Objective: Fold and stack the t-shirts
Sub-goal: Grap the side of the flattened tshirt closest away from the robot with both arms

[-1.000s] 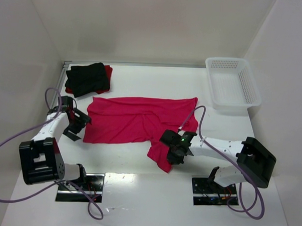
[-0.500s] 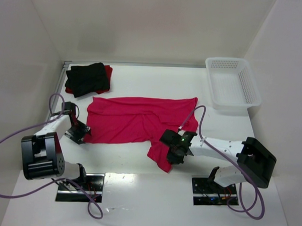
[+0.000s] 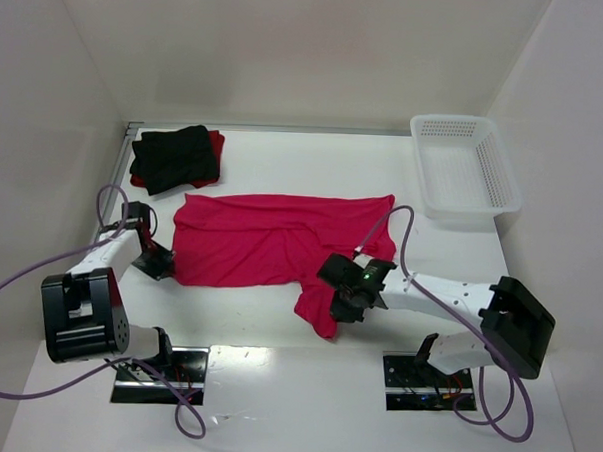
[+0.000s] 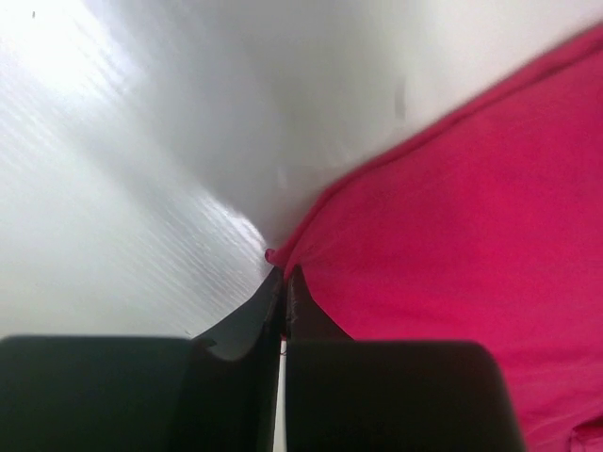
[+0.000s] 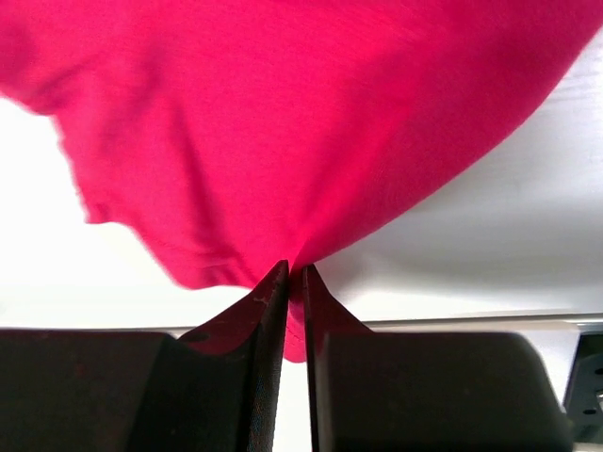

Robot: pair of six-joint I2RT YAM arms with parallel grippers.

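Grippers x2, nearest first: right gripper (image 3: 338, 305) (image 5: 293, 269) is pressed together on a fold of the pink t-shirt (image 3: 266, 239) (image 5: 283, 113) at its near flap, and the cloth puckers into the tips. Left gripper (image 3: 160, 266) (image 4: 283, 274) is pinched tight on the same shirt's near-left corner (image 4: 452, 207). T-shirts x3: the pink one lies spread wide and wrinkled mid-table (image 3: 314, 162). The black t-shirt (image 3: 174, 156) sits folded at the far left atop the darker red t-shirt (image 3: 217, 142), which only peeks out at the edges. Basket (image 3: 456, 121) x1, white, perforated, far right, well apart from the shirts. Vs 1 s ago: left jaws were spread beside the shirt's left edge and are now closed on it, w/ the arm drawn in. Right grip is unchanged and the shirt has barely shifted. Purple cables (image 3: 39, 275) loop off both arms; the right one arcs over the pink shirt's right corner.
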